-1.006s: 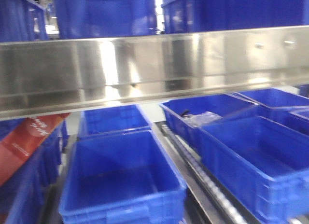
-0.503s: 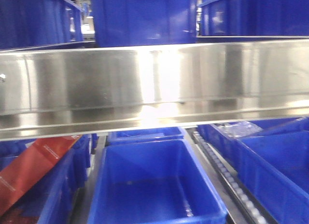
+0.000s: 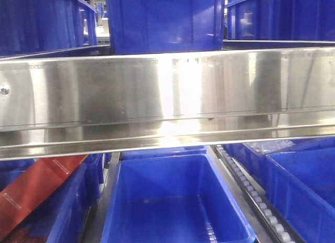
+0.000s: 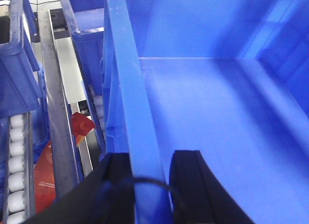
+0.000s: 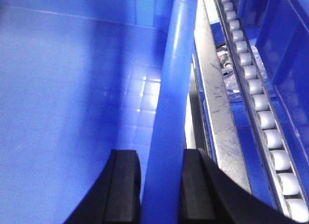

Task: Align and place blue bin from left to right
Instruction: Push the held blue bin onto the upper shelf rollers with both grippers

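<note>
The left fingers, at the bottom of the left wrist view, are closed narrow on the side wall of the blue bin, one pad outside and one inside, the rim running up between them. The right fingers pinch the opposite wall the same way at the bottom of the right wrist view. The bin sits in the upper centre of the front view, above a wide steel beam that crosses the middle of the frame.

The grip is on two thin plastic rims only. If one arm leads the other, I judge the bin would twist and a wall could slide out of the pinch. Carried too low, its base could catch the beam. Carried toward the right of the frame, it could knock the neighbouring bin.

The front view shows no fingers at all, but it alone shows the beam and the other upper bins standing on it. Only the wrist views prove the hold. The left wrist view also shows the red packet lying low in the lower left, below the bin.
</note>
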Robot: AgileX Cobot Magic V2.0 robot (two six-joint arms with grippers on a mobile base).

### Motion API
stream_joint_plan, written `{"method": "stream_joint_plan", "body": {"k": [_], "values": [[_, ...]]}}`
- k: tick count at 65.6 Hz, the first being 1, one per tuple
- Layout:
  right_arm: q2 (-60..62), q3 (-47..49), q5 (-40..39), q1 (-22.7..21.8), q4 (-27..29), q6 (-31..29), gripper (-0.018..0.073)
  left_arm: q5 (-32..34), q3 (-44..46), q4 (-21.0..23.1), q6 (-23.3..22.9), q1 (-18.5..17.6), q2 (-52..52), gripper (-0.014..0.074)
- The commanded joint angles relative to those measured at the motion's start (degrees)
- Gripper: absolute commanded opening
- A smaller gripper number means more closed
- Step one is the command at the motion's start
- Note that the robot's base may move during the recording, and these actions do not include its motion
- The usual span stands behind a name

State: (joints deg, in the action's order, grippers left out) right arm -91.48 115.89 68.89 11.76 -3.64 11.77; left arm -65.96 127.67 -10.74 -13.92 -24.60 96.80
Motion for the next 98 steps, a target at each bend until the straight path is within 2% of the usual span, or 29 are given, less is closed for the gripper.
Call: {"method": "stream_joint_plan", "body": {"k": [1, 66, 75, 84, 94, 98], "values": [[1.18, 0.66, -6.39, 0.24, -0.63, -1.46, -0.0153, 5.38, 0.86, 1.22, 1.27, -0.38, -1.54, -0.0111], [1.18, 0.66, -6.39, 0.24, -0.63, -1.46, -0.0153, 5.38, 0.86, 1.22, 1.27, -0.38, -1.54, -0.0111], [1.18, 0.66, -7.59, 0.24, -0.63, -1.94, -0.0153, 7.49, 0.86, 1.62, 1.27, -0.38, -1.54, -0.0111], [1.05, 0.66, -9.2, 0.24, -0.63, -5.84, -0.0153, 8.59, 0.86, 5.09, 1.27, -0.38, -1.32, -0.0111], [0.2, 0.66, -13.67, -0.8, -0.63, -5.84, -0.0153, 6.22, 0.86, 5.92, 1.27, -0.38, 0.37, -0.0111], [-0.45, 0.66, -14.51, -1.55, -0.63, -5.84, -0.0153, 4.3, 0.86, 5.17, -0.34, -0.38, 1.33, -0.0111]]}}
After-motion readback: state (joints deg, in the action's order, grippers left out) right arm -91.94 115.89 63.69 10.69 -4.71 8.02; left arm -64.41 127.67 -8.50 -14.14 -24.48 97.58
